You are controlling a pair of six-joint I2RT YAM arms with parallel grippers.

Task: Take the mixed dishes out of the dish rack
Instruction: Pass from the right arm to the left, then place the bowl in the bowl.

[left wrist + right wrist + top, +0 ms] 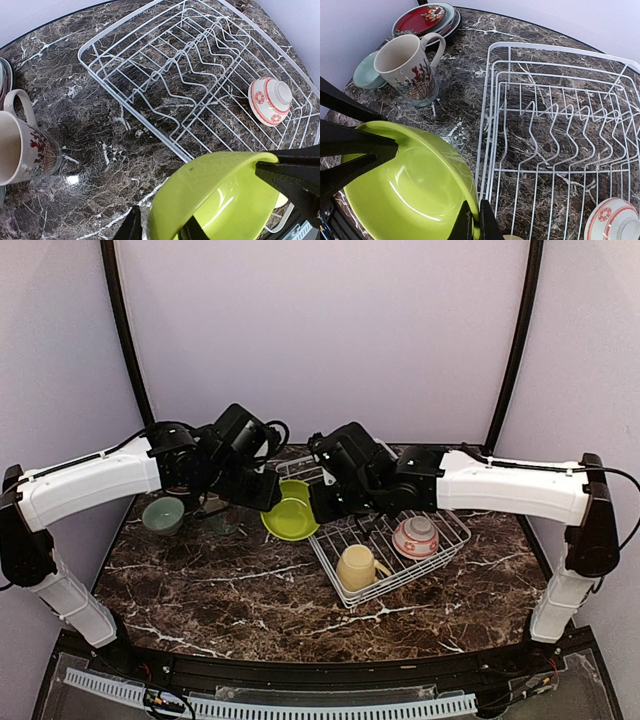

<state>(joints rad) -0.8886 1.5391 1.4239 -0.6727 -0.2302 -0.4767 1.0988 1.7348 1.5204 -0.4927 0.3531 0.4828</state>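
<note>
The lime bowl [290, 516] hangs tilted in the air just left of the white wire dish rack [432, 558], between both grippers. My right gripper [322, 508] is shut on its rim; in the right wrist view [471, 222] both fingers pinch the bowl's [410, 195] edge. My left gripper [268, 498] is open and straddles the opposite rim, one finger outside and one inside the bowl [215, 200], with a small gap showing [162, 225]. In the rack [120, 24] lie an upturned red-patterned bowl [415, 537] and a yellow mug [358, 566].
On the marble left of the rack [560, 50] stand a cream patterned mug [410, 67], a teal bowl [163, 515] and a stack of plates with a red one on top [425, 17]. The red-patterned bowl [270, 100] sits near the rack's right side.
</note>
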